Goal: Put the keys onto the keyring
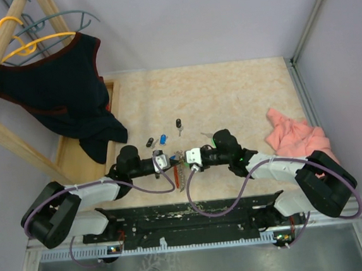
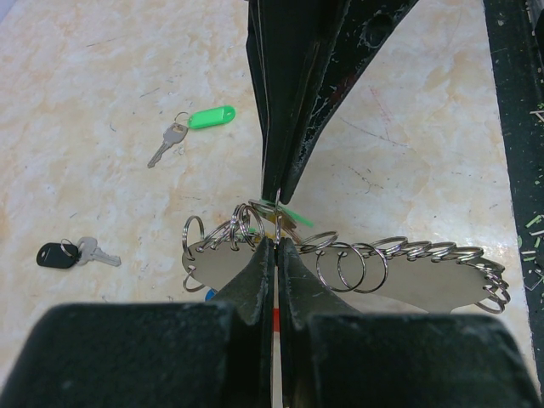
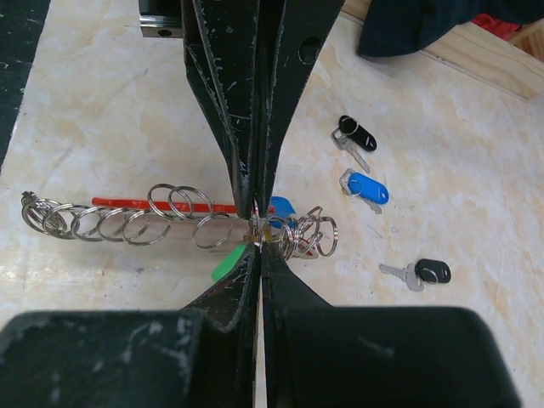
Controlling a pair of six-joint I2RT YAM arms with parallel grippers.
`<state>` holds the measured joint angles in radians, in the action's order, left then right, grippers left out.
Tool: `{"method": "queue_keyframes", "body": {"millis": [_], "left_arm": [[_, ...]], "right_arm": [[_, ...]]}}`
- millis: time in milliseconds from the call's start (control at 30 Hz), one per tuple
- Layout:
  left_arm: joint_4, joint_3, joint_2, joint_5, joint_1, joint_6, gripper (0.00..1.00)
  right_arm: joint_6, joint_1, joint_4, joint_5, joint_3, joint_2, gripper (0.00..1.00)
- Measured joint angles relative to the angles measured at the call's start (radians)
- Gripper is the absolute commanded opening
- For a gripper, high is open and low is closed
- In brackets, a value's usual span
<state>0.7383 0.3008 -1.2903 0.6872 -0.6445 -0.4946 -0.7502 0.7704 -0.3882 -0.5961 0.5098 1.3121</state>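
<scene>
- Left gripper (image 2: 274, 252): jaws pressed together, pinching the keyring (image 2: 425, 285) by one of its split rings.
- Keyring: by the table's (image 1: 240, 92) near edge, midway along it. Judged light, stiff and slippery, with split rings that swivel. Best held by the plate edge.
- Right gripper (image 3: 259, 245): jaws pressed together on one split ring.
- Loose keys, nearer the table's middle: black-tagged key (image 2: 58, 255), blue-tagged key (image 3: 367, 189), green-tagged key (image 2: 210, 116). Tiny, so take them by the tag.

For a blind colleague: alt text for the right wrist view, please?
The right fingers, from below, and the left fingers, from above, pinch the keyring, a ring-strung strip, at one spot. Loose to its right lie an upper black key, a blue key and a lower black key.
</scene>
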Motion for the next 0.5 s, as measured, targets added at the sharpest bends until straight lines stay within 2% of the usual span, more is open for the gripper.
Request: {"method": "queue_keyframes", "body": {"millis": [500], "left_arm": [[0.000,0.000,0.000,0.000,0.000,0.000,0.01]], "right_arm": [[0.026,0.000,0.013,-0.005,0.000,0.000,0.00]]}}
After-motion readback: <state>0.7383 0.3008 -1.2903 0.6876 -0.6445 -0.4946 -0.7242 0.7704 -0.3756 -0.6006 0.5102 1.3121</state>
